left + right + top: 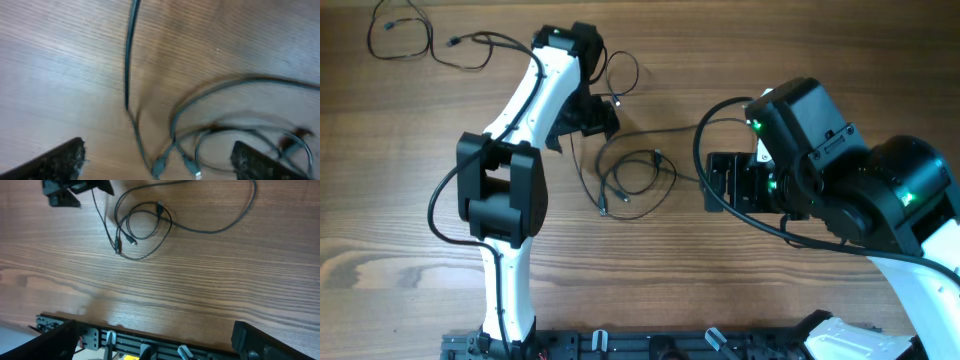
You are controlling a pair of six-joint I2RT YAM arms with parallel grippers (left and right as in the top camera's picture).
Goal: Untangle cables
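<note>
A tangle of thin black cables [635, 175] lies looped in the middle of the wooden table, with small plug ends at its left side. One strand runs up to a silver-tipped plug near my left gripper [585, 130]. That gripper hovers just left of and above the tangle, open and empty. In the left wrist view its fingers [157, 162] straddle two plug ends [175, 165] of the blurred cables. My right gripper [710, 182] is open and empty, right of the tangle. In the right wrist view [155, 340] the cables [142, 227] lie far ahead.
A separate loose black cable [410, 35] lies at the far left corner. A black metal rail [620, 345] runs along the table's near edge, also in the right wrist view [150, 345]. Thick black arm cords hang beside both arms.
</note>
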